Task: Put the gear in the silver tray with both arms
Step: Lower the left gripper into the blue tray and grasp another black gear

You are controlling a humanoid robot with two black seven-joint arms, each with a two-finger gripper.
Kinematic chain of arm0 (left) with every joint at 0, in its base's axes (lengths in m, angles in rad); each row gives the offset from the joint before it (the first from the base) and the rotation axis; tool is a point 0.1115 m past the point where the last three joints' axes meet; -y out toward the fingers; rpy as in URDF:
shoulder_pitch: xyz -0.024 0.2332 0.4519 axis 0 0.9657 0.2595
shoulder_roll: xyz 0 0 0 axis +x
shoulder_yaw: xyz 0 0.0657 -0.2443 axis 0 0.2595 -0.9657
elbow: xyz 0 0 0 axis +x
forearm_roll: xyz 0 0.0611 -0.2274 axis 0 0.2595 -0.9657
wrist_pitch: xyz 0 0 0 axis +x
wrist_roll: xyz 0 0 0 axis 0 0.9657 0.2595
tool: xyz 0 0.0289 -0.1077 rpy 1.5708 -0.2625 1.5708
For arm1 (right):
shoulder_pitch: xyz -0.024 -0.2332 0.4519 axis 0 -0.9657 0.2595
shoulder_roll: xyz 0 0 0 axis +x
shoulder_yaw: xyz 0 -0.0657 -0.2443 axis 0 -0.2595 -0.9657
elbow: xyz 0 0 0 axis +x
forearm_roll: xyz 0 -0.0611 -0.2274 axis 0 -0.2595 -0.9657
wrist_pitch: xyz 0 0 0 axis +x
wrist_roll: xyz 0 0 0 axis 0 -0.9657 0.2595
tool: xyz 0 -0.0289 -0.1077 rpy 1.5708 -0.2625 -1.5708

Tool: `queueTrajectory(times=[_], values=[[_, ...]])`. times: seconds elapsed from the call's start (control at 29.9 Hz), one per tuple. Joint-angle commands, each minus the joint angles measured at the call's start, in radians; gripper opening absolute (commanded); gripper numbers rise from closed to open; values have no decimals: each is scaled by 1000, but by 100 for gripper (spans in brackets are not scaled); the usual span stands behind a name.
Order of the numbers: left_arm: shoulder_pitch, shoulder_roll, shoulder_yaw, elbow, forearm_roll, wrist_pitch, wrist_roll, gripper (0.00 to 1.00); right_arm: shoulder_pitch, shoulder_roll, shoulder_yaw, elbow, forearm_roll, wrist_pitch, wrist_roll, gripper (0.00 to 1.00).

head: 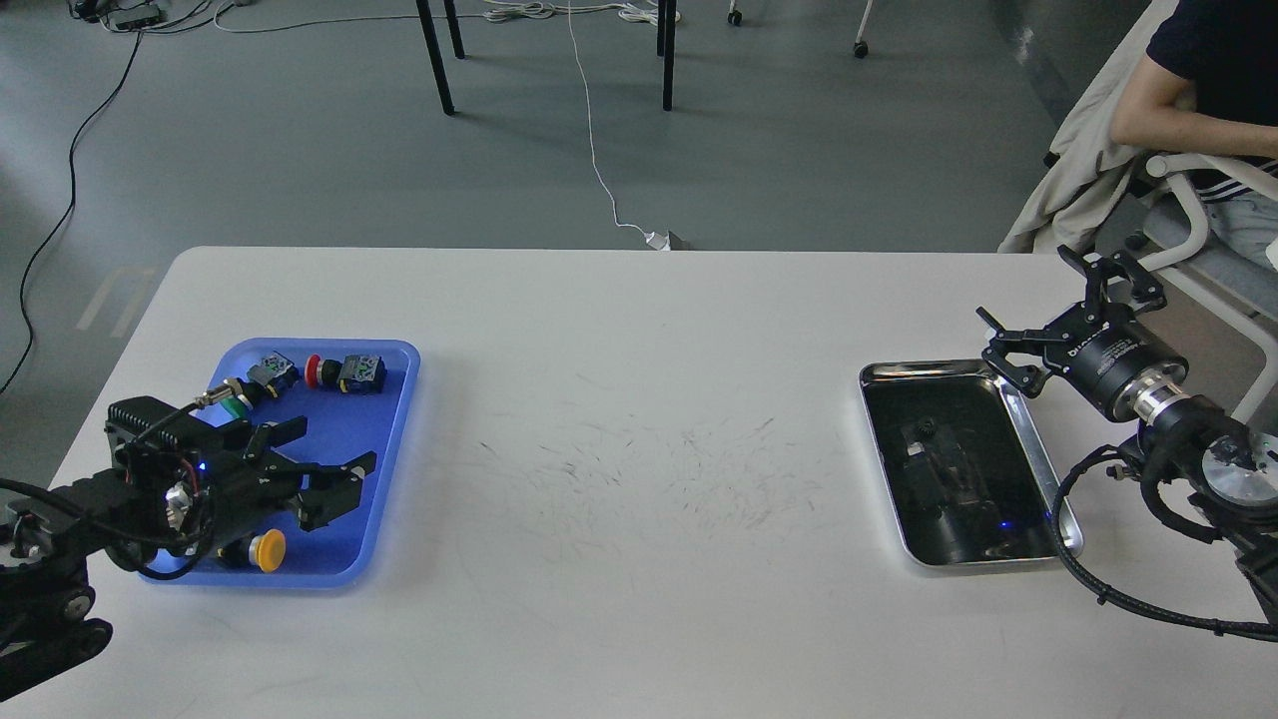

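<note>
The silver tray lies at the table's right side; its dark bottom only mirrors my arm. My right gripper hovers just beyond the tray's far right corner, open and empty. My left gripper is open and empty, low over the blue plastic tray at the left. That tray holds small switch parts: a yellow-capped one near my wrist, a green-capped one, a red-capped one with a black body. I see no toothed gear.
The white table has light scuff marks in its middle. A seated person and a chair are past the table's far right corner. Cables and furniture legs are on the floor beyond.
</note>
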State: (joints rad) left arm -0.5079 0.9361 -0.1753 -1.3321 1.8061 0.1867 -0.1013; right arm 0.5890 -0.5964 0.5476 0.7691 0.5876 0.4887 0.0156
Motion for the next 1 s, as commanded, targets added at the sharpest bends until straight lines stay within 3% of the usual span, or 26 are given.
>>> queueTrajectory(times=[0.0,0.17,0.6,0.64,0.74,0.77,0.97], values=[[12,-5,4,24,4,7,-8,85,0,-2,0,1,0,0,1,99],[17,-6,7,59,12,7,-52,65,2,-8,2,1,0,0,1,99],[46,-45,7,148,10,30,-86,50,2,-11,3,4,0,0,3,99],[48,-48,7,151,10,30,-86,47,0,-11,3,4,0,0,4,99],[51,-48,7,151,10,28,-86,18,2,-11,3,4,0,0,4,99],[51,-48,7,151,10,28,-87,13,2,-11,3,4,0,0,4,99],[49,-43,5,149,4,27,-90,4,5,-13,3,4,0,0,4,99]])
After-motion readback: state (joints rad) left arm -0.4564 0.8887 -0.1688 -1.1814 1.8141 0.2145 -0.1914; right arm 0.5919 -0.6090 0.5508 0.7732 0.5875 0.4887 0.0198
